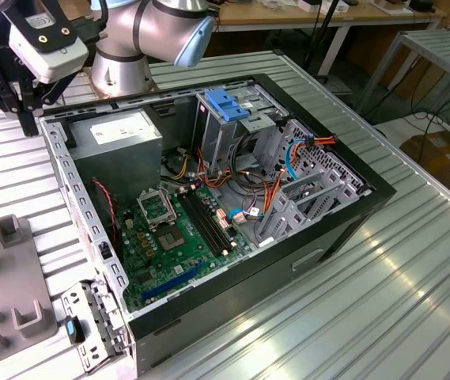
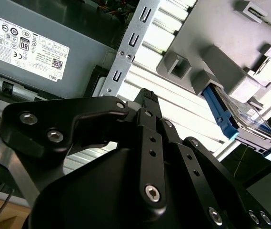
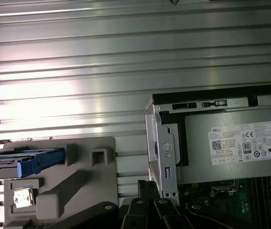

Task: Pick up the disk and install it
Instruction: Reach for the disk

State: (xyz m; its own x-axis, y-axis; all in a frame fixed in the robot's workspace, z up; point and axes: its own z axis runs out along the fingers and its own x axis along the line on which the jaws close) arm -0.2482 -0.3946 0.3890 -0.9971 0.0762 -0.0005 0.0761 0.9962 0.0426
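Note:
The disk lies in a grey holder block on the ribbed table, beside the open computer case. Its blue side rail faces the second wrist camera. My gripper hangs above the table between the holder and the near corner of the case, shut with nothing in it. Its dark fingertips point down at the strip of table beside the case wall. In the exterior view the gripper sits at the upper left, just outside the case corner.
The open case holds a grey power-supply box, a green motherboard and a metal drive cage with a blue latch. Orange and blue cables run beside the cage. The holder block stands at the exterior view's left.

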